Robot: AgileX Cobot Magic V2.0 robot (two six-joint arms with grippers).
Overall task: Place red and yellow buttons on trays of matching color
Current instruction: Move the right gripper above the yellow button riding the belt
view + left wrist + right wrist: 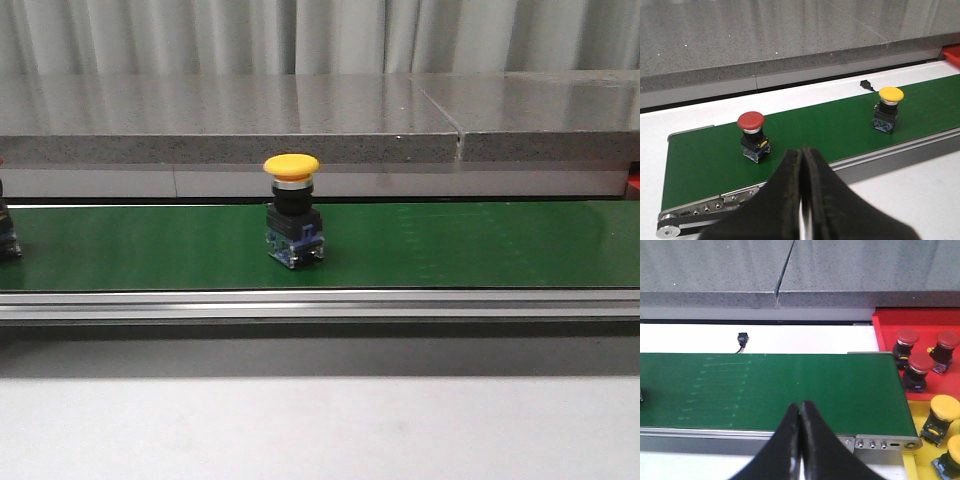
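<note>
While the yellow button (292,208) is seen standing upright on the green belt (450,245), roughly mid-belt in the front view, a red button (752,136) is parked upright nearer the belt's left end, well apart from it. Only a sliver of that red one is caught at the left edge of the front view.

The left hand (802,192) is held above the near edge of the belt, high up and well away from the red button, with its fingers pressed together and nothing between them. Same deal with the right hand (800,440): fingers closed against each other, nothing gripped, hung over the near rail by the belt's right end.

Past that right end, the red tray (885,322) is set toward the far side and the yellow tray (912,462) nearer the front, the two touching. Three red buttons (916,371) are already sat in the red tray, and two yellow buttons (939,416) can be made out in the yellow one, the nearer partly cut off by the frame.

A small black connector (742,340) is lying on the white worktop just behind the belt.
</note>
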